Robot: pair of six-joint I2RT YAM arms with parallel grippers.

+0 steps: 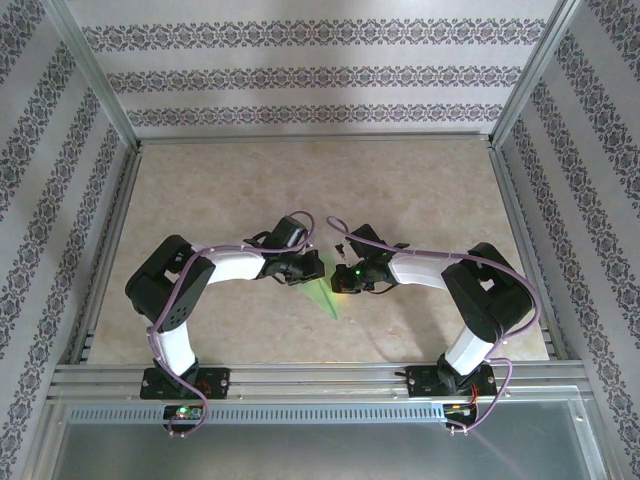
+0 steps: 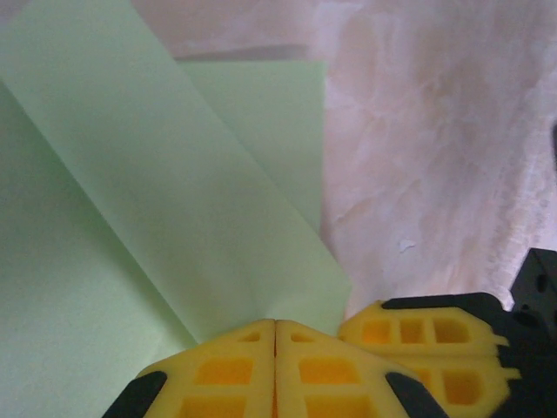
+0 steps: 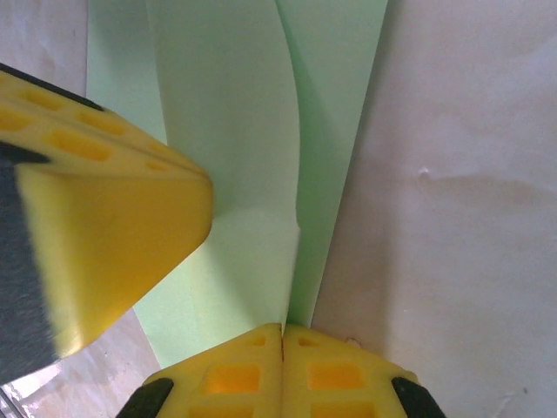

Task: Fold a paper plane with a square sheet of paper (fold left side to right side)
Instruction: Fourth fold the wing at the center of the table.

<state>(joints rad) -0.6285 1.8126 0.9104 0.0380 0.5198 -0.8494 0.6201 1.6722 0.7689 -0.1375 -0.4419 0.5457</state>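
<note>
Green paper [image 2: 130,226] lies on table [image 2: 435,131], pinched by left claw [image 2: 275,326], right claw [image 3: 282,331].

Setting: robotics laboratory, enclosed bench-top test cell.

Evidence:
- Bare silver aluminium extrusion frame posts [image 1: 95,75] at the cell's corners.
- Walls papered in grey-and-white striped damask wallpaper [image 1: 310,75], a backdrop hung on the frame rather than a room's own walls.
- Beige marble-look tabletop [image 1: 400,180], laid flush inside the frame.
- Silver slotted aluminium mounting rails [image 1: 320,378] along the near edge.
- Two white-and-black jointed robot arms, left arm [image 1: 180,290] and right arm [image 1: 480,300], bolted to those rails.
- Exposed purple cable looms [image 1: 155,345].
- Left gripper [image 2: 275,324] and right gripper [image 3: 282,329] with yellow lattice-moulded plastic fingers [image 2: 226,370].
</note>
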